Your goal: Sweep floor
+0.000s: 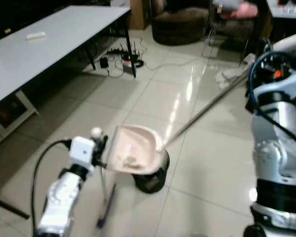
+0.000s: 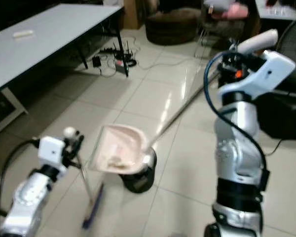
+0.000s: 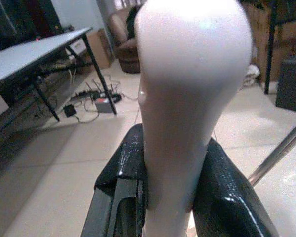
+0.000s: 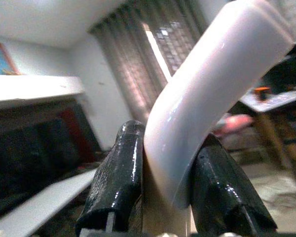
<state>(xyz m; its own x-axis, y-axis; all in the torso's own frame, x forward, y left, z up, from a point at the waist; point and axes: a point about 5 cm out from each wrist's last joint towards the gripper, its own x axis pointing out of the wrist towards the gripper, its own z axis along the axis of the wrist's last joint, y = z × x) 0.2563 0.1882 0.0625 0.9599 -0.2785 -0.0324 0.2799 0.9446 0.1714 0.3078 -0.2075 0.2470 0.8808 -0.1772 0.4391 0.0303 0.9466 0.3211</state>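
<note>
Left wrist view puts me right on top of the left gripper [image 3: 170, 197]: its two black fingers [image 3: 229, 197] are pressed against either side of a smooth white handle [image 3: 192, 89], whose rounded end pokes out beyond the fingertips. From the head, that white knob [image 1: 96, 132] sits just above the left gripper [image 1: 99, 148], and below it a thin shaft drops to a blue broom head [image 1: 105, 210] resting blurred on the tiled floor [image 1: 212, 163].

Over on the right wrist view, the right gripper [image 4: 170, 192] is clamped on a curved white grip [image 4: 212, 94], one finger [image 4: 116, 182] on each side, the bend rising clear of the tips. In the right eye view this grip [image 2: 256, 42] is held up high by the raised right arm [image 2: 239, 143]. A long metal pole [image 2: 180, 111] slants down from it to a pale pink dustpan [image 2: 119, 150], which tilts up just beside the left gripper, with some light scraps in its tray. Right under the dustpan stands a small black bin [image 2: 135, 180]. Farther off, a grey table [image 1: 44, 44] runs along the left side, with a tangle of cables [image 1: 123, 57] on the floor by its leg.
</note>
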